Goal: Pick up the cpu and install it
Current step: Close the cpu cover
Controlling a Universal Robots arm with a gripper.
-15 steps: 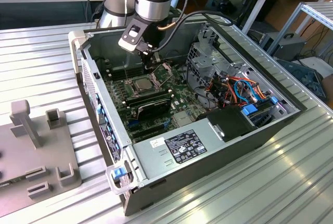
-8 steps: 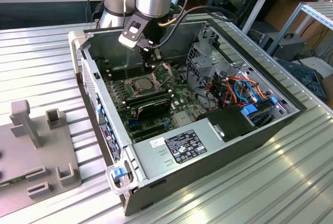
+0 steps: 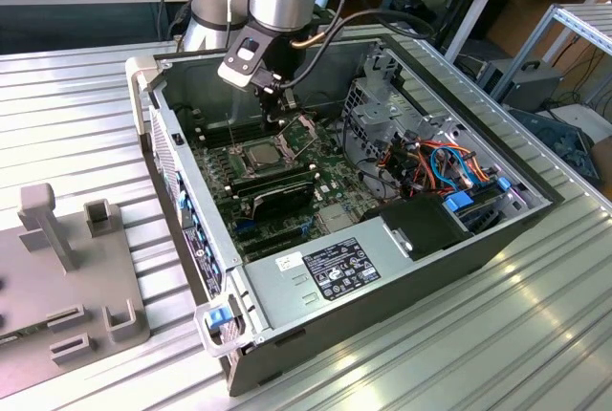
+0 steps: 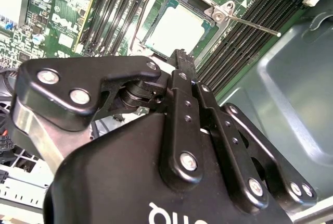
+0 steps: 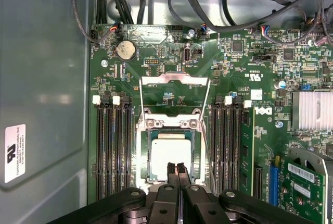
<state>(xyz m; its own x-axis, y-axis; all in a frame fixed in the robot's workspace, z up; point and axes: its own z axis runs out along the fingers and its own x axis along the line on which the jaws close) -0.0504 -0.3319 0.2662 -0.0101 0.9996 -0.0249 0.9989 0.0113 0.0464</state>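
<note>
The cpu (image 5: 167,150) is a silver-grey square lying flat in the socket (image 5: 145,130) on the green motherboard (image 5: 250,62). It also shows as cpu (image 3: 260,155) in the exterior view and cpu (image 4: 174,30) in the second wrist view. The socket's hinged plate (image 5: 174,79) stands swung open, and its thin lever (image 4: 255,26) sticks out to one side. My gripper (image 5: 177,168) hangs just above the chip's edge with its black fingers pressed together and nothing between them. It appears as gripper (image 3: 276,115) inside the case and gripper (image 4: 180,56) from behind.
Black memory slots (image 5: 112,151) flank the socket on both sides. The grey case wall (image 5: 47,78) stands close beside them. Cables (image 3: 435,162) and a drive cage (image 3: 378,105) fill the case's right side. A power supply (image 3: 325,272) lies at the front. A grey fixture (image 3: 57,268) sits at the exterior view's left.
</note>
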